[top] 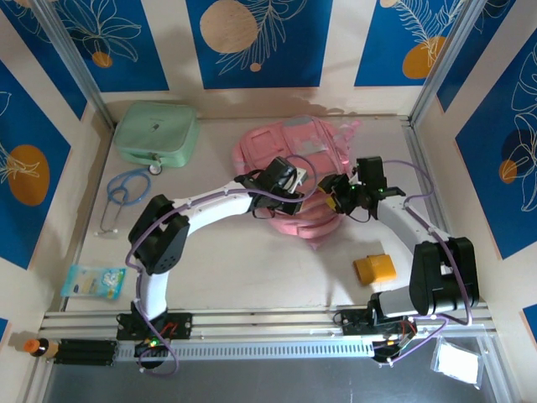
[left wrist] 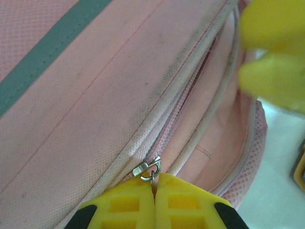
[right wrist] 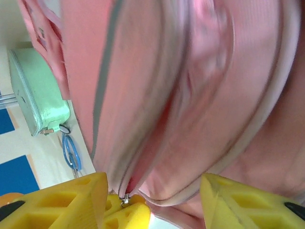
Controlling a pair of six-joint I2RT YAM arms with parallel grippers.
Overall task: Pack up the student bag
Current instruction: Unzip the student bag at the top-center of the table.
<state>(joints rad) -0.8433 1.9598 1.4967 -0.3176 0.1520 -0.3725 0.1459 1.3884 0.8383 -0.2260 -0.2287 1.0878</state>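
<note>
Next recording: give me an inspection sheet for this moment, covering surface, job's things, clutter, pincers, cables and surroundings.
Surface: pale tabletop, no spills seen.
Job's things: pink student bag lying at the back centre, one zip partly open.
Clutter: mint-green case back left; blue stethoscope beside it; blue-white packet near left; orange-yellow block near right.
Grippers: left pincer shut on the zipper pull; right pincer open, close against the bag's opening.
Cables: purple cables loop along both arms.
Surroundings: blue leaf-print wall panels; aluminium frame rail at the near edge.
</note>
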